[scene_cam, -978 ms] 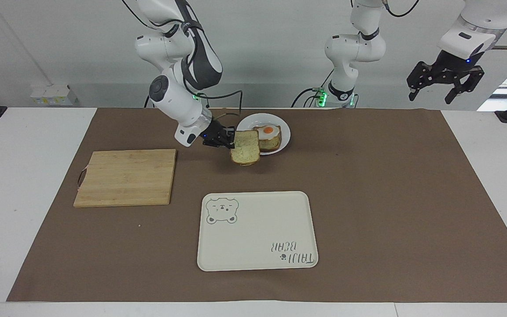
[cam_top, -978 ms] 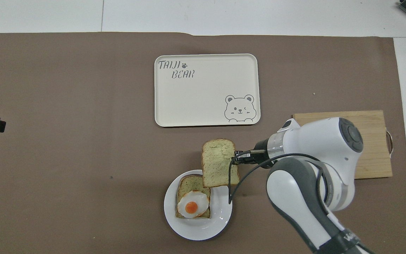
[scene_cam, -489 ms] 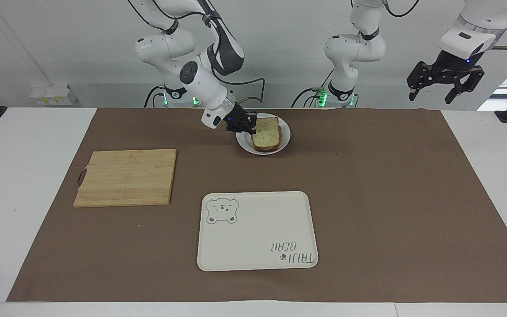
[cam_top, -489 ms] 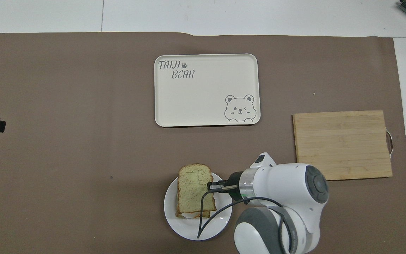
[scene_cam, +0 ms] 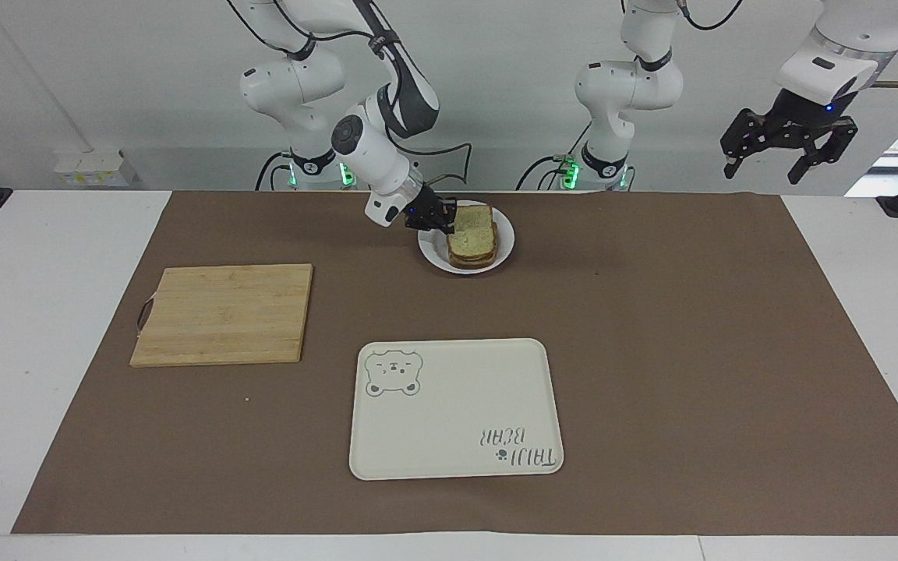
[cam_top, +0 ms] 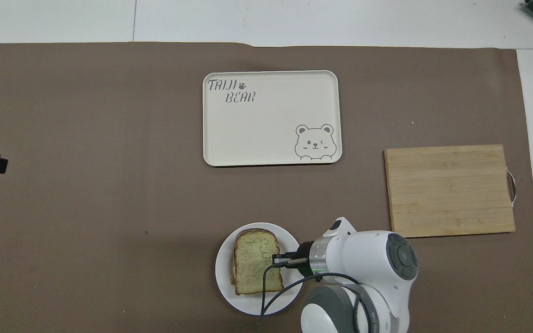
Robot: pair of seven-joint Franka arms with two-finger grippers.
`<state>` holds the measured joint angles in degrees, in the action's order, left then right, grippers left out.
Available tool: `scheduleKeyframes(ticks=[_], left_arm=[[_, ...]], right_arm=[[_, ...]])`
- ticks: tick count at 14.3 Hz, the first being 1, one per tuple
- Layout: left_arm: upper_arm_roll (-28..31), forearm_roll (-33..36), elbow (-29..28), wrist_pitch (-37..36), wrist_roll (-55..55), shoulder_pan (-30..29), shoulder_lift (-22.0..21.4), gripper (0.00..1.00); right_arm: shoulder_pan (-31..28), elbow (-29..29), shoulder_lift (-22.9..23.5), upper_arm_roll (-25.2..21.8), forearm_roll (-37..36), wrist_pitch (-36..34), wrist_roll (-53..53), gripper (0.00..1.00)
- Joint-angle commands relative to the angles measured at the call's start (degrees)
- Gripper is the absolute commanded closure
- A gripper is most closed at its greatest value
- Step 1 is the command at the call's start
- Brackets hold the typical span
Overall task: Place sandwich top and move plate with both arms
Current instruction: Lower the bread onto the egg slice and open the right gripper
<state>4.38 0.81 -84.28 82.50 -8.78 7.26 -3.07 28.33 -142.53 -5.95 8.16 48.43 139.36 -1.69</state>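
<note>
Overhead view shows the right tool (cam_top: 276, 259) clamped on the sandwich top (cam_top: 255, 267), which lies on the stack on the plate (cam_top: 248, 303), nearer the robots than the bear tray (cam_top: 271, 152). Facing view: the left tool (scene_cam: 788, 160) waits raised over the bench's end, fingers spread, holding nothing.

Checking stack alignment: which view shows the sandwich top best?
Overhead view: the sandwich top shows its whole face, lying over the plate. In the facing view it is foreshortened, its edge meeting the right gripper.
</note>
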Motion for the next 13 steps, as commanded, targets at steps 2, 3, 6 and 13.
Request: scheduleKeyframes(ticks=[2,3,6,13], left_arm=[[-0.25,0.15,-1.5,-0.24,0.25,-0.31,-1.5,0.0],[-0.25,0.15,-1.5,-0.24,0.25,-0.31,-1.5,0.0],[-0.25,0.15,-1.5,-0.24,0.25,-0.31,-1.5,0.0],[-0.25,0.15,-1.5,-0.24,0.25,-0.4,-1.5,0.0]], right_arm=[[0.93,0.05,-0.21,-0.16,1.76,2.05,-8.04,0.0],[1.02,1.01,0.41,-0.16,1.67,2.06,-9.37,0.0],[0.32,3.92,0.06,-0.6,0.88,1.88,-11.31,0.0],[-8.89,15.76,3.39,-0.87,-10.69,-4.86,-11.31,0.0]])
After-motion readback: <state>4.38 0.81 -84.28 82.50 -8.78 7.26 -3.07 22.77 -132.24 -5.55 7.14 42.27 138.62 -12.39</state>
